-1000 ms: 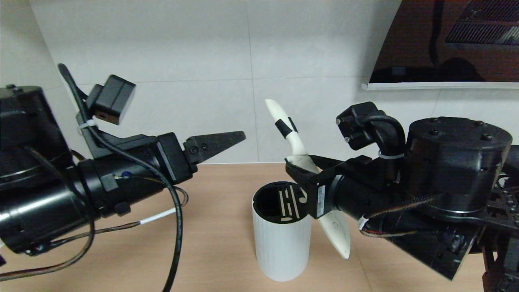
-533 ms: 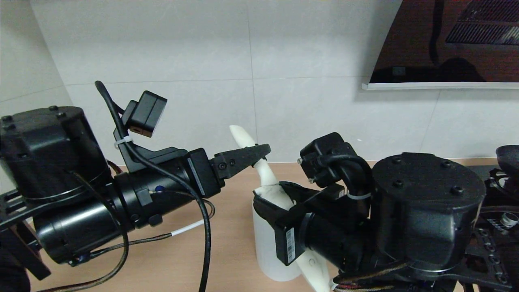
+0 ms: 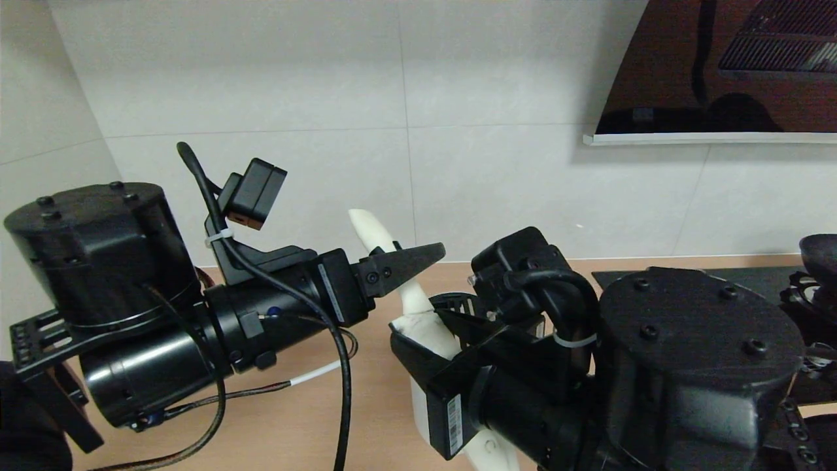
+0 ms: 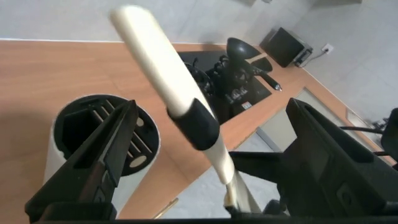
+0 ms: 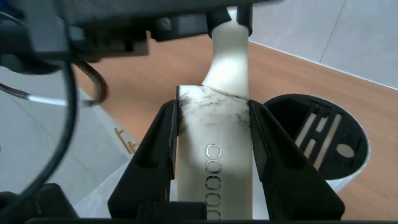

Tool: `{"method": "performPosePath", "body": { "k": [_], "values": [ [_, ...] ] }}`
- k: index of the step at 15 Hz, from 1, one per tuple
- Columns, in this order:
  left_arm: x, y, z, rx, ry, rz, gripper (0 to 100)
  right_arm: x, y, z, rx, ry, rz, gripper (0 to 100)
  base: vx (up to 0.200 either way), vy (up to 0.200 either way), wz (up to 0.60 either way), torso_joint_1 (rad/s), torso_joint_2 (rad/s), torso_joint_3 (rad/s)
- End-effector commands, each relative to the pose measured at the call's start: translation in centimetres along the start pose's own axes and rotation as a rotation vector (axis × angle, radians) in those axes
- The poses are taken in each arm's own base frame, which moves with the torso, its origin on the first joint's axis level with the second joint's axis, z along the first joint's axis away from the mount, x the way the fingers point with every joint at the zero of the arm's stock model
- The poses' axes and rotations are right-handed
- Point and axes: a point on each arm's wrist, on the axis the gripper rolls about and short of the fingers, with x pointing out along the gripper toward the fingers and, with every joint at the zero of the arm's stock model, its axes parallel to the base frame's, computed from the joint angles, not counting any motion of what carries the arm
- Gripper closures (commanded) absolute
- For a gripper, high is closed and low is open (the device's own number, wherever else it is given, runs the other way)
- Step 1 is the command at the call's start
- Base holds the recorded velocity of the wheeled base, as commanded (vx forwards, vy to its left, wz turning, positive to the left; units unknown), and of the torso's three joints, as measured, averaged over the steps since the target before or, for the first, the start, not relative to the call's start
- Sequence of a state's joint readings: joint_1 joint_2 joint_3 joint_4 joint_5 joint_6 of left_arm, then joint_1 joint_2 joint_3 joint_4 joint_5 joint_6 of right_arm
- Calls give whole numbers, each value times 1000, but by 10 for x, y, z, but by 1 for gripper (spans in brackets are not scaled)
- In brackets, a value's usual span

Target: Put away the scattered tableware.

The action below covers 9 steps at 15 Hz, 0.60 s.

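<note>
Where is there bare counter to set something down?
Bare counter lies left of the holder, bordered by the left arm's cable, and behind it up to the wall. Crowded: over the holder, where the open left gripper flanks the spatula in the right gripper. The stove occupies the right.

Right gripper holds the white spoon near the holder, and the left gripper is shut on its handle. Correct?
The left gripper is open: in the left wrist view its fingers stand apart on either side of the handle. The right gripper does hold the spoon near the holder.

Partial embossed letters (image 5: 215,151) on white utensil (image 5: 214,118), barcode sticker (image 3: 455,425) on right pincer (image 3: 424,325)
</note>
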<state>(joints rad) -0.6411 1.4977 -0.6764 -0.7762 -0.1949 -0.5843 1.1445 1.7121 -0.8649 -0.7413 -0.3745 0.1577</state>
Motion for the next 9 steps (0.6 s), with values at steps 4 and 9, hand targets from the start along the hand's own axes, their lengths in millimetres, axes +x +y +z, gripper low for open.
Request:
{"method": "performPosePath", "body": {
  "k": [4, 9],
  "values": [
    [0, -1, 1, 1, -2, -3, 100, 0, 1, -3, -3, 9, 2, 100, 0, 0, 0, 0, 0, 0],
    [1, 1, -1, -1, 5, 2, 100, -1, 3, -3, -5, 11, 11, 100, 0, 0, 0, 0, 0, 0]
  ]
}}
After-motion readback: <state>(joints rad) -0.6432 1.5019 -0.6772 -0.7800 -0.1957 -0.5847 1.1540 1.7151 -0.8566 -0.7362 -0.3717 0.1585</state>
